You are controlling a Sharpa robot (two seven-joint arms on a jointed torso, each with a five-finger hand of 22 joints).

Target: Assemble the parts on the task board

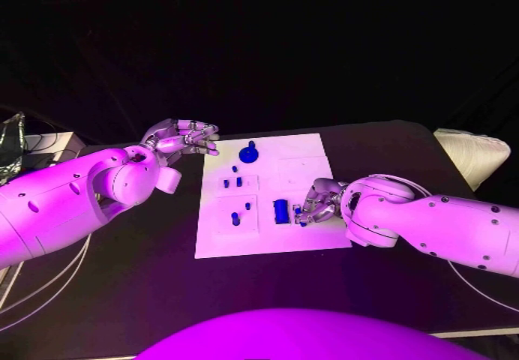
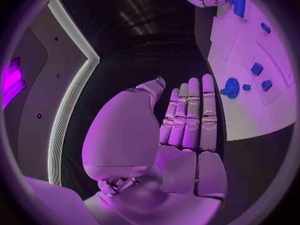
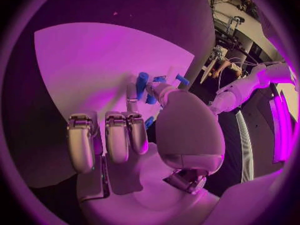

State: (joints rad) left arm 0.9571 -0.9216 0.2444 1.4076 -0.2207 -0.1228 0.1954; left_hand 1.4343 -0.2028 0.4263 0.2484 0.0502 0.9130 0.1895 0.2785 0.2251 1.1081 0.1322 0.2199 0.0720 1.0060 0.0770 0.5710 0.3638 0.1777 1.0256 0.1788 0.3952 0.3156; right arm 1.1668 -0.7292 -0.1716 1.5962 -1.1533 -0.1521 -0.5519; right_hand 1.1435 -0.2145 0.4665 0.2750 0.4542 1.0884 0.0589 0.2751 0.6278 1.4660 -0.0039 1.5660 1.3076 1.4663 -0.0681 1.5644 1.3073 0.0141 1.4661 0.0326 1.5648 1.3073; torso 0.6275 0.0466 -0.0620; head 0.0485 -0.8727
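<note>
Robot hand on my right (image 1: 315,204) is working at the task board's (image 1: 283,241) near right edge, pinching a small blue part (image 3: 143,84) over it, while the left robot hand (image 1: 181,138) is hovering empty with fingers apart above the tabletop (image 1: 141,285) beside the board. I am judging assembly partway: several blue parts (image 1: 249,154) are sitting on the board already, and I am reading no writing anywhere.

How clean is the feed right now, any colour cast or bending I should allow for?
Head view: magenta light washes the task board and both arms, background black. Left wrist view: fisheye bends the board's edge, and the left hand is sharp. Right wrist view: the right hand hides much of the blue parts.
</note>
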